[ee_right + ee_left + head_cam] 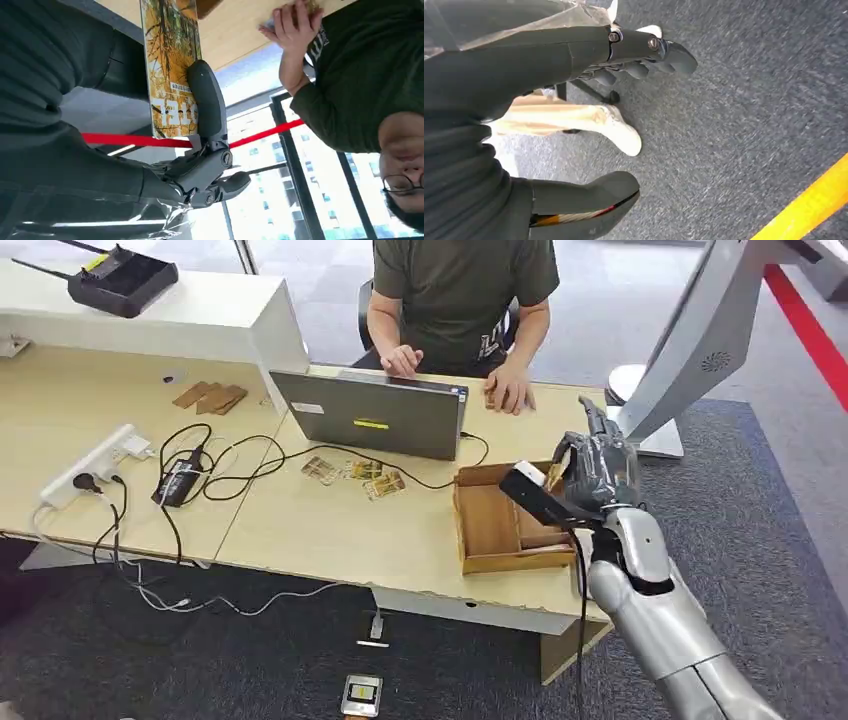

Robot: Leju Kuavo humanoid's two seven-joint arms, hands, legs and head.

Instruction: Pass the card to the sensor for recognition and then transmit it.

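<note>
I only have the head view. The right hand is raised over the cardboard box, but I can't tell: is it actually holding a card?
Observer: Yes. In the right wrist view, the right hand grips a glossy rectangular card with a yellow foliage print. A dark finger presses across its face.
Operator: And the left hand?
Observer: The left hand hangs over grey carpet, fingers apart, holding nothing.

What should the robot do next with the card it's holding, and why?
Probably carry the card away from the cardboard tray toward the sensor. The right hand already grips it, raised above the tray, so pickup looks done. I cannot tell which thing on the desk is the sensor.
</note>
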